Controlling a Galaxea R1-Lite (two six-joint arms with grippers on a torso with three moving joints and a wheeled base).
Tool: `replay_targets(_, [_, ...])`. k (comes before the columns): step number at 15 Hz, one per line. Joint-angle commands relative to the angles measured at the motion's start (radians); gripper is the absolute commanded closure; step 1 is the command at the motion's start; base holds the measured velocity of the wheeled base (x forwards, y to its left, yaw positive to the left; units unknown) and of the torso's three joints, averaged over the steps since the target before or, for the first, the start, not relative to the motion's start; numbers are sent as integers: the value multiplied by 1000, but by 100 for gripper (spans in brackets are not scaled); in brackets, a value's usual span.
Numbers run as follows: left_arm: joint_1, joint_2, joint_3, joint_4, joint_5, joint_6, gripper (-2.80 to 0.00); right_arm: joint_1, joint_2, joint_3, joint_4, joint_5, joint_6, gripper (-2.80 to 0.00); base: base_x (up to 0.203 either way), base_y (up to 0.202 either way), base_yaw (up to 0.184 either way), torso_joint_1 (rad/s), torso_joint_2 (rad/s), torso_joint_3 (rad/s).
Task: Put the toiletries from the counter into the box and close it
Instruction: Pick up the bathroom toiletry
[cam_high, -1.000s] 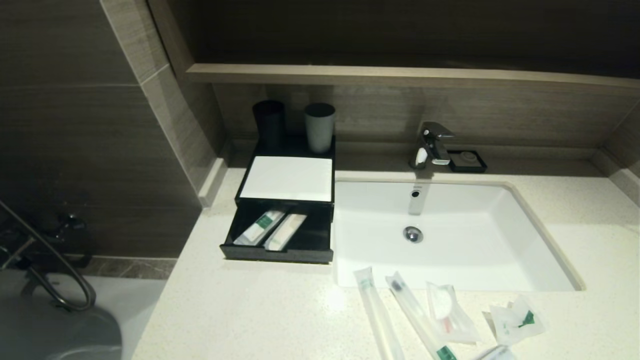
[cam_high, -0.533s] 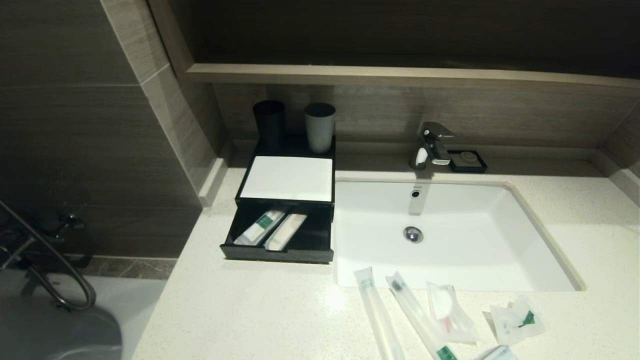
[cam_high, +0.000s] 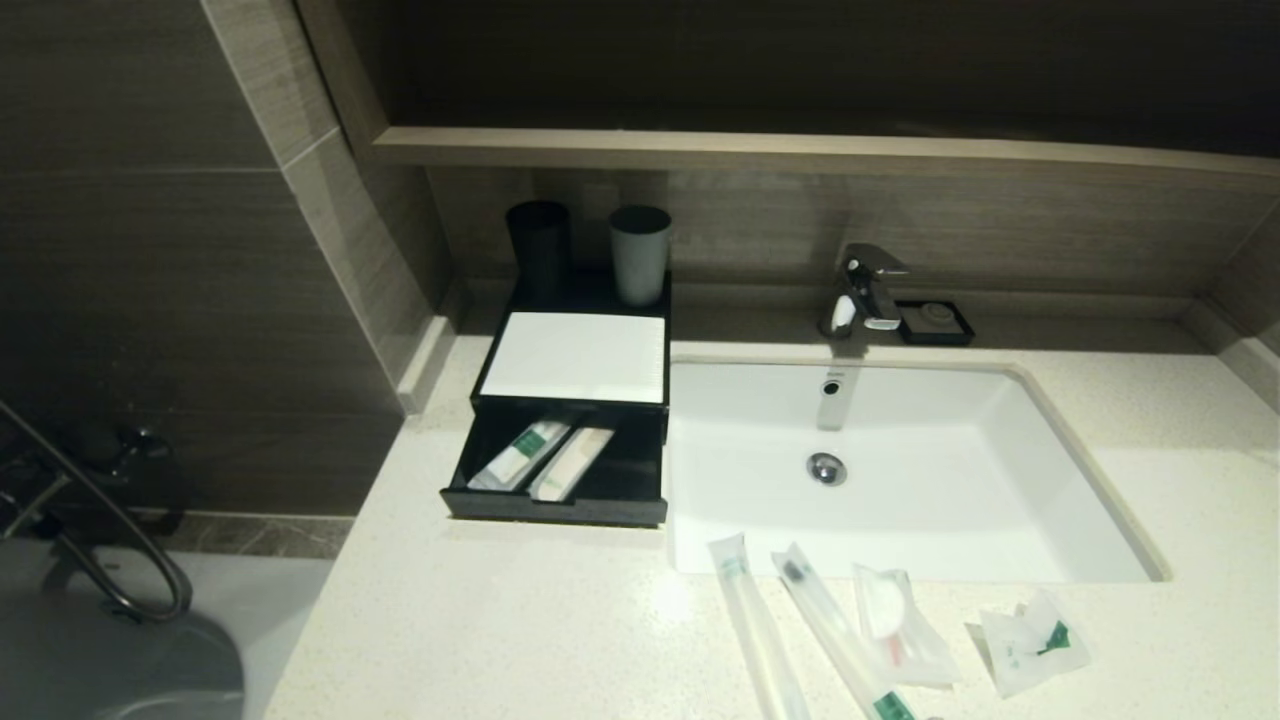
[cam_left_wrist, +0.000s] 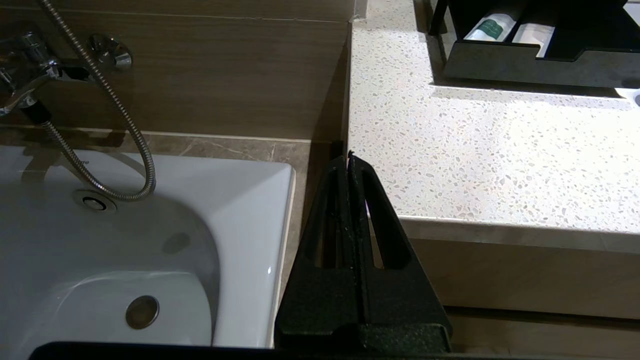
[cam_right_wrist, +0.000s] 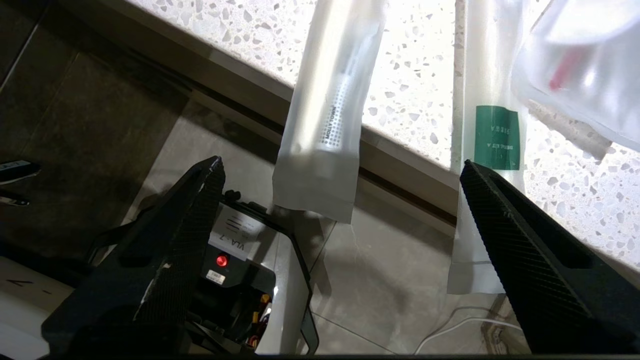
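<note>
A black box (cam_high: 570, 400) stands on the counter left of the sink, its drawer (cam_high: 555, 505) pulled open with two packets (cam_high: 545, 460) inside. Along the counter's front edge lie two long wrapped packets (cam_high: 755, 630) (cam_high: 830, 625), a small clear packet (cam_high: 895, 625) and a crumpled packet with a green mark (cam_high: 1030, 645). My right gripper (cam_right_wrist: 342, 162) is open and empty, at the counter's front edge, where the long packets (cam_right_wrist: 330, 100) (cam_right_wrist: 495, 135) overhang. My left gripper (cam_left_wrist: 348, 156) is shut and empty at the counter's left front corner. Neither gripper shows in the head view.
The white sink (cam_high: 1000, 470) with a faucet (cam_high: 865, 290) lies right of the box. Two cups (cam_high: 540, 245) (cam_high: 640, 250) stand on top of the box, a soap dish (cam_high: 935, 320) by the faucet. A bathtub (cam_left_wrist: 150, 225) and shower hose (cam_left_wrist: 100, 100) lie left of the counter.
A pale thing at the bottom edge of the head view, near the crumpled packet, has slipped out of view. The box and the packets have not moved.
</note>
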Motion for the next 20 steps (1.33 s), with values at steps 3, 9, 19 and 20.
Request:
replay_targets(3, [0, 0, 0, -1, 1, 0, 0, 0, 40, 1, -33, -4, 5, -280, 0, 0, 0, 0, 0, 0])
replay_targets(9, [0, 0, 0, -1, 1, 0, 0, 0, 75, 5, -45, -4, 7, -280, 0, 0, 0, 0, 0, 0])
replay_targets(19, [0, 0, 0, -1, 0, 0, 0, -1, 135, 13, -120, -5, 6, -280, 0, 0, 0, 0, 0, 0])
replay_targets(20, [0, 0, 0, -1, 1, 0, 0, -1, 140, 13, -120, -5, 5, -280, 0, 0, 0, 0, 0, 0])
